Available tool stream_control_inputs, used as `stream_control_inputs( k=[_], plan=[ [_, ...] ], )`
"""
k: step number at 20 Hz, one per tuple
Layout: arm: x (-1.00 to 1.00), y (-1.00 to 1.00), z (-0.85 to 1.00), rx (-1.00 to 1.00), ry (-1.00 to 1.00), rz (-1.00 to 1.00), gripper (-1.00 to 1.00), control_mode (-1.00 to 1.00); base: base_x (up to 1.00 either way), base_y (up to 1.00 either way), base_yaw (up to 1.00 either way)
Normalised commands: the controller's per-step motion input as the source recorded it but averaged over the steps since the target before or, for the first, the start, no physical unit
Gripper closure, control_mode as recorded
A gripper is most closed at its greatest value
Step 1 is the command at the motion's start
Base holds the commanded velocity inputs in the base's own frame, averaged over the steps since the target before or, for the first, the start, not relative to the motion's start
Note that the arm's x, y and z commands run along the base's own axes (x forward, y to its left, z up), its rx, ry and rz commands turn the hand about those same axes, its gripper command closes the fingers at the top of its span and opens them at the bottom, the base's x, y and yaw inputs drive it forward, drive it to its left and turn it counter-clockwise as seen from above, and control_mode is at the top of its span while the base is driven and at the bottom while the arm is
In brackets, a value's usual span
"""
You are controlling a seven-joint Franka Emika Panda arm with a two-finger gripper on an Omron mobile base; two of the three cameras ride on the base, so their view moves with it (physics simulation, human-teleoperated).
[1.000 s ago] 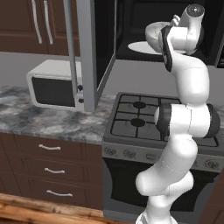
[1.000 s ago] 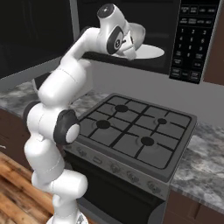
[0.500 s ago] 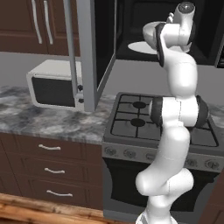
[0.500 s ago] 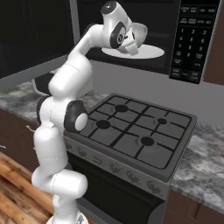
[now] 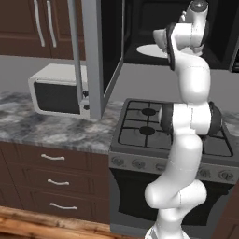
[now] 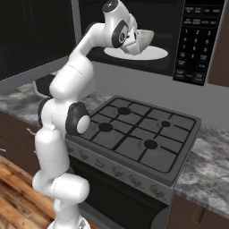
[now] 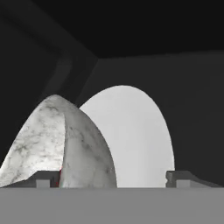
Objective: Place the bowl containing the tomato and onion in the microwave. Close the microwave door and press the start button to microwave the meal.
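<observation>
The speckled grey-white bowl [image 6: 145,37] is inside the black microwave [image 6: 172,20], low over the near edge of the white turntable [image 6: 150,54]. My gripper [image 6: 135,43] is right beside it. In the hand view the bowl [image 7: 43,140] lies against the left fingertip with a speck of red at its rim, and the turntable [image 7: 135,140] is behind it. The gripper [image 7: 113,177] is open, with its fingertips [image 7: 181,178] far apart and the right one well clear of the bowl. The microwave door [image 5: 95,56] is swung wide open to the left, its silver handle [image 5: 74,46] facing out.
The keypad [image 6: 197,40] is on the microwave's right side. A gas stove [image 6: 138,129] lies directly below. A small white countertop oven [image 5: 56,88] stands on the marble counter [image 5: 37,128] behind the open door. There are drawers [image 5: 51,179] under the counter.
My arm has straightened and become more upright, and the hand has risen slightly at the cavity mouth. The bowl has stayed by the hand over the turntable. The door has not moved.
</observation>
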Motion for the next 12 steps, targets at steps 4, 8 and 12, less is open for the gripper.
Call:
stream_control_inputs(
  k=[4, 8, 12],
  plan=[
    [-0.61, 0.1, -0.01, -0.01, -0.45, 0.0, -1.0, -1.0, 0.0, 0.0, 0.0],
    [-0.99, 0.11, 0.0, -0.11, -0.14, 0.0, -1.0, -1.0, 0.0, 0.0, 0.0],
    [-1.0, 0.23, 0.0, -0.22, 0.0, 0.03, -1.0, -1.0, 0.0, 0.0, 0.0]
  ],
)
